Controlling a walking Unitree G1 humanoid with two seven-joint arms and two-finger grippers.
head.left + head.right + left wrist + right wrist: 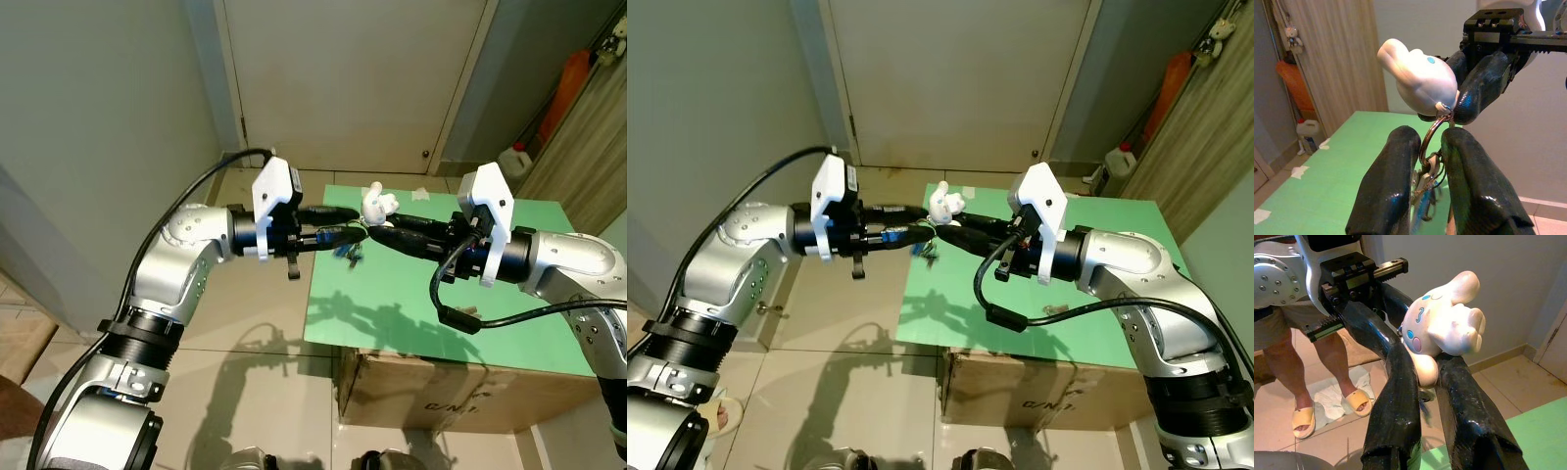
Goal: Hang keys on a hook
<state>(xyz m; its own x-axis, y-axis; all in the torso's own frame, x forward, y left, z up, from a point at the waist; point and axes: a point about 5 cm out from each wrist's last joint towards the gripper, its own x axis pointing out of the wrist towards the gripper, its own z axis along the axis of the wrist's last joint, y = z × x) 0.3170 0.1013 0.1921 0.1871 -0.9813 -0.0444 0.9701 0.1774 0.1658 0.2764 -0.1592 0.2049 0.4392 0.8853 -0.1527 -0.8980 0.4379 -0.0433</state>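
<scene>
A keychain hangs in the air between my two arms, over the near left corner of the green table (441, 304). It has a white cartoon dog figure (375, 203), a metal ring (1431, 139) and several keys (348, 250) dangling below. My left gripper (355, 225) comes in from the left and is slightly open around the ring. My right gripper (1425, 363) comes in from the right and is shut on the lower body of the figure (1442, 320). The two sets of fingertips nearly touch.
The green table sits on a cardboard box (441, 392). A closed door (343, 78) stands behind it. A white bottle (516, 159) and an orange object (563, 93) are at the back right. A person's legs in yellow slippers (1303, 377) stand behind my left arm.
</scene>
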